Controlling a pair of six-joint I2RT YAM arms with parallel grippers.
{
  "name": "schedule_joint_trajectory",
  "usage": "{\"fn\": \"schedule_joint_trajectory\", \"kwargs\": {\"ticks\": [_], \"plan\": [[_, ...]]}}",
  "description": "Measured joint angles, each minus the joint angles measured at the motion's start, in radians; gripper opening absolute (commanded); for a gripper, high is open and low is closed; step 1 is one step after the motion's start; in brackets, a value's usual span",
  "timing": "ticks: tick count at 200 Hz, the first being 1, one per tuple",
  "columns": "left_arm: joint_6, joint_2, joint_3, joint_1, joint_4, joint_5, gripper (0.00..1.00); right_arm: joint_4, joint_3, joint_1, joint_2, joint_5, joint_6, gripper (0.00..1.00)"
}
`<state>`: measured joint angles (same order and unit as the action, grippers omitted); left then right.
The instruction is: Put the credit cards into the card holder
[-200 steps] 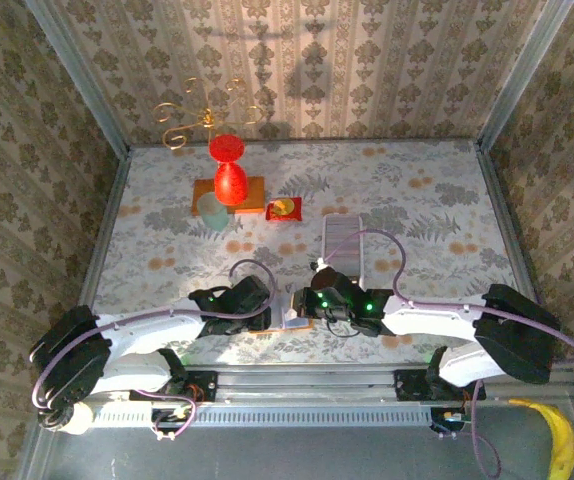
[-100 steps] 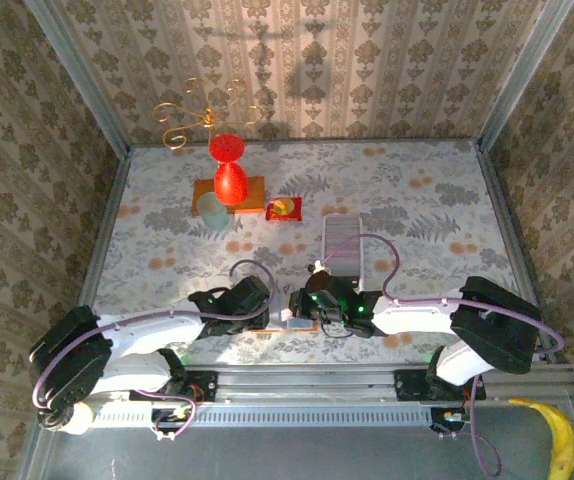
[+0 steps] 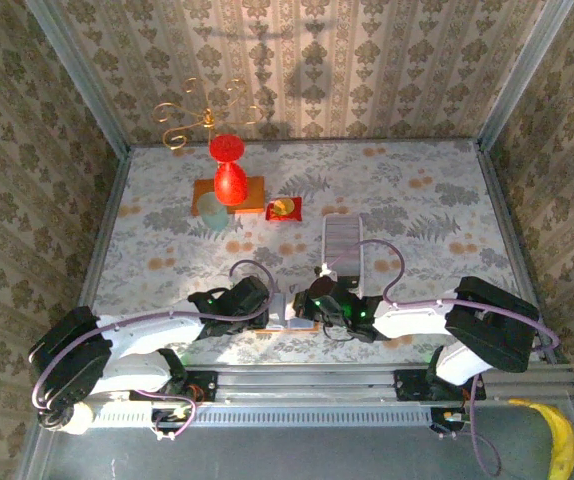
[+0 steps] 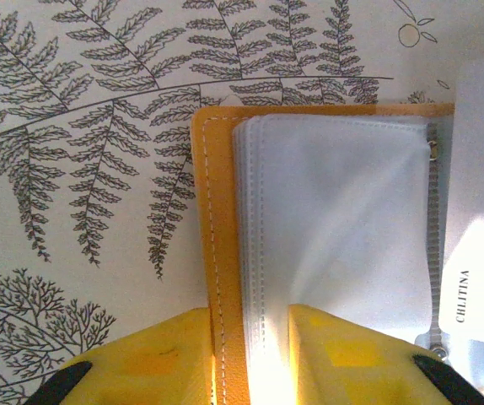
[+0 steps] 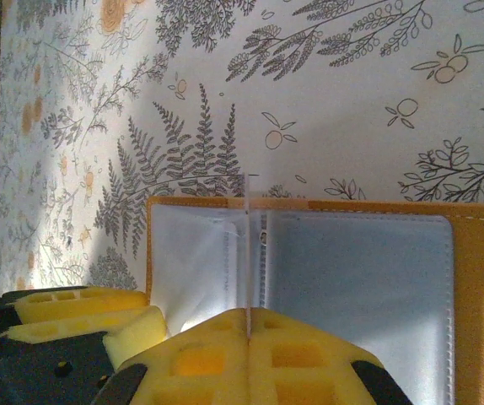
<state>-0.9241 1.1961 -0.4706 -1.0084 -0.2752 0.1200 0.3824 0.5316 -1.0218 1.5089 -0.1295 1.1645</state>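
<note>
Left gripper (image 4: 250, 359): jaws closing on card holder (image 4: 335, 219) at orange cover edge plus clear sleeves. Holder lies open on table (image 3: 417, 200), near front edge. Right gripper (image 5: 248, 333): jaws clenched on credit card (image 5: 248, 245), held edge-on over holder spine.

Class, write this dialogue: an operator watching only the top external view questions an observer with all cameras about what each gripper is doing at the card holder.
Operator: I can't see into the card holder. Is the right gripper carrying anything?
Observer: Yes, it is shut on a white card, held edge-on over the holder's open spine.
Operator: And the left gripper?
Observer: Its fingers are closing on the orange cover and clear sleeves on one side.
</note>
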Motion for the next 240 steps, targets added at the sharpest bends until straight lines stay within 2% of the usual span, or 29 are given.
{"fn": "schedule_joint_trajectory", "kwargs": {"ticks": [101,240], "plan": [[0.000,-0.006,0.007,0.000,0.010,0.000,0.26,0.134,-0.013,-0.010,0.063,-0.026,0.045,0.00],[-0.004,-0.012,0.013,0.000,0.019,-0.004,0.25,0.053,-0.033,-0.094,0.017,-0.078,0.171,0.00]]}}
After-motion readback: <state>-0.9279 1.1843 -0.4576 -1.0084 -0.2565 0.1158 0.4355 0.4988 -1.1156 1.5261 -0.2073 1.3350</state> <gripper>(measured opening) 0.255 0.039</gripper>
